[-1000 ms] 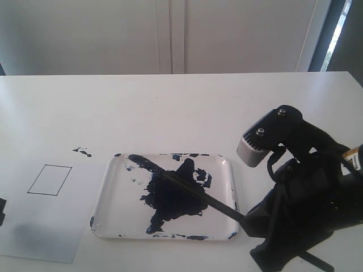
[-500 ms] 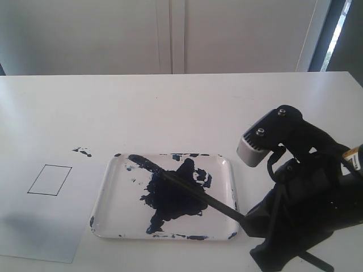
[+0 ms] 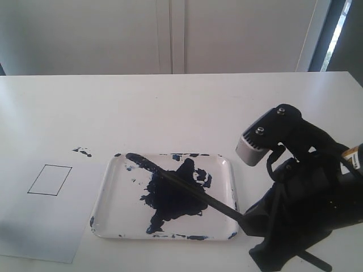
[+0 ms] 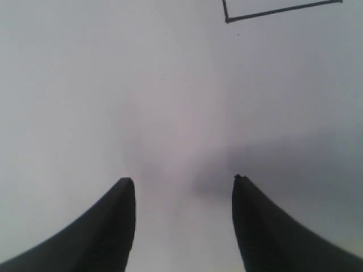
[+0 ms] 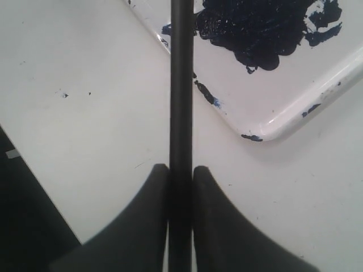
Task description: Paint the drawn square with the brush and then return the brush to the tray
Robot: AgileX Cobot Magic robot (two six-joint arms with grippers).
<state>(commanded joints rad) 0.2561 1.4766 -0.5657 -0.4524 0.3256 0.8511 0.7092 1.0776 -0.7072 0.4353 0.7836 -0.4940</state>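
Note:
The drawn square (image 3: 50, 180) is a thin black outline, unpainted inside, on the white paper at the left; one corner of it (image 4: 283, 5) shows in the left wrist view. The tray (image 3: 232, 181) sits mid-table with a navy blot. The brush (image 3: 187, 187) slants across the tray, its dark tip near the tray's far left corner. My right gripper (image 3: 245, 220) is shut on the brush handle (image 5: 181, 85) just outside the tray's near right corner (image 5: 295, 119). My left gripper (image 4: 184, 181) hangs open over bare paper, a little way from the square.
A white paper sheet (image 3: 34, 226) lies left of the tray, reaching the table's front edge. Dark paint specks (image 3: 83, 151) mark the table beyond the paper. The right arm's black body (image 3: 306, 204) fills the front right corner.
The dark bit of the left gripper at the exterior view's left edge has gone out of sight, and its shadow on the paper has faded. The brush tip has crept slightly left.

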